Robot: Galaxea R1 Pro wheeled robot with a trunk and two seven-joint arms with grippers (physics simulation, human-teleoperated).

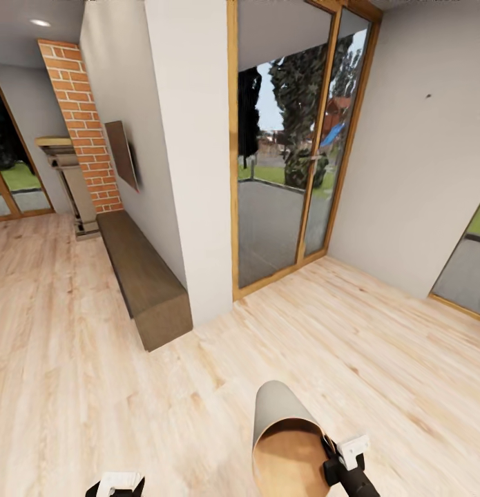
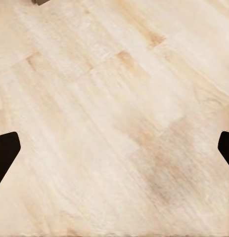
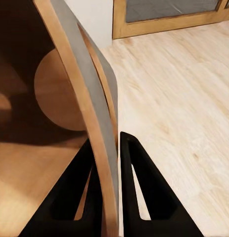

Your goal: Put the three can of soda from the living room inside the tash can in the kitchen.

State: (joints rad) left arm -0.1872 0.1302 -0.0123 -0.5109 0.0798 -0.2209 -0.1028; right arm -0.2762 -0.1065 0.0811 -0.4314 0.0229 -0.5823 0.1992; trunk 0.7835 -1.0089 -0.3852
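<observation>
Pinching the trash can (image 1: 284,442) by its rim, my right fingers (image 3: 99,163) carry it above the plank floor (image 1: 94,386); left fingers (image 2: 5,153) spread wide. Ahead: wall pillar (image 1: 191,152), low bench (image 1: 143,276), glass doors (image 1: 288,152).

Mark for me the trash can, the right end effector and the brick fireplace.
trash can (image 1: 277,407), head view, on its grey outer wall.
right end effector (image 3: 117,143), right wrist view, midway between fingertips, which pinch the can's wall.
brick fireplace (image 1: 84,131), head view, on the red brick column.
</observation>
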